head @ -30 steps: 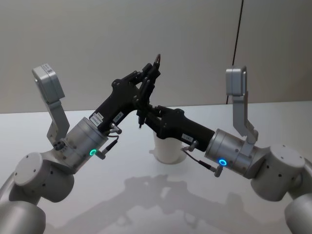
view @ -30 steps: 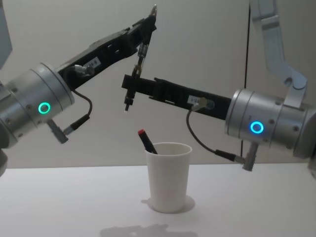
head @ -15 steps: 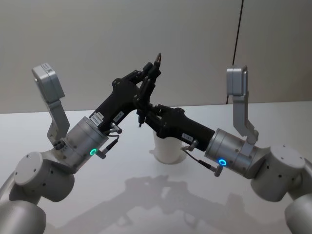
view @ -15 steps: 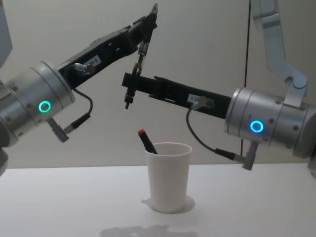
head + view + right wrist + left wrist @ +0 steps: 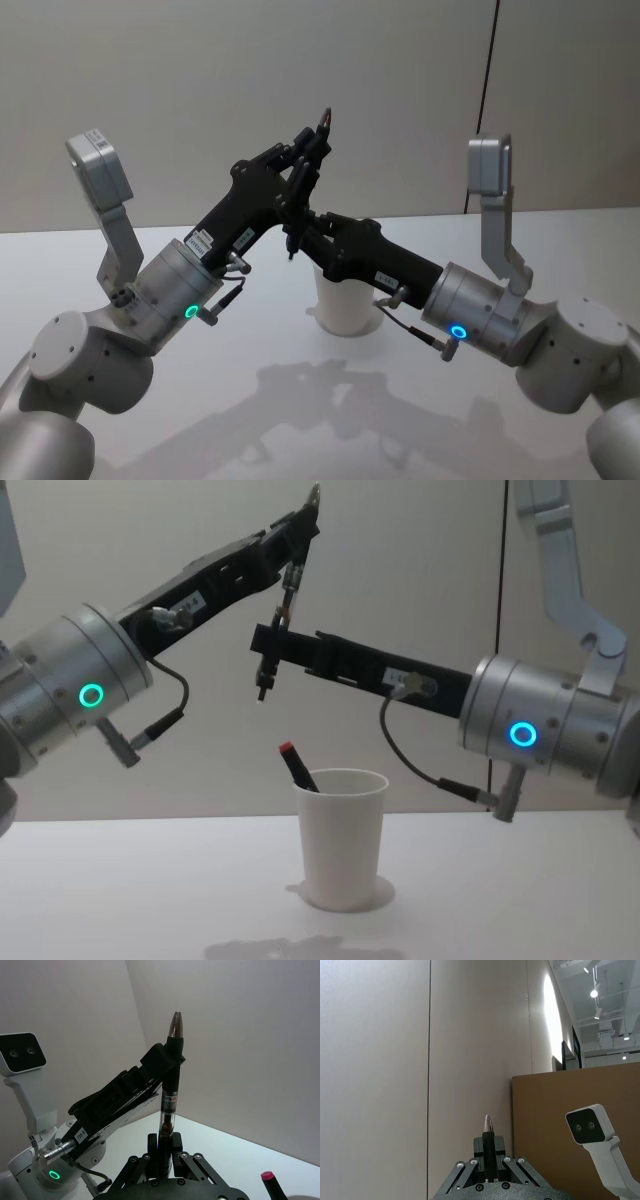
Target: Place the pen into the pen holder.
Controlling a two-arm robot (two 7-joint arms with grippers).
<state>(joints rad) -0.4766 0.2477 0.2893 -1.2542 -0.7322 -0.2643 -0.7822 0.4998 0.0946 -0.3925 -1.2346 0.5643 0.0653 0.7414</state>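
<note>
The white table (image 5: 120,890) bears a plain white tapered paper cup (image 5: 341,835) with a rolled rim, standing upright at its middle. A red-capped dark pen (image 5: 296,765) leans inside the cup, its cap poking above the rim on the robot's left side. High above the cup, both arms meet. The left gripper (image 5: 300,525) and the right gripper (image 5: 266,645) are both clamped on one slim dark pen with a metallic tip (image 5: 286,590), held nearly upright: the left grips its upper end, the right its lower part.
</note>
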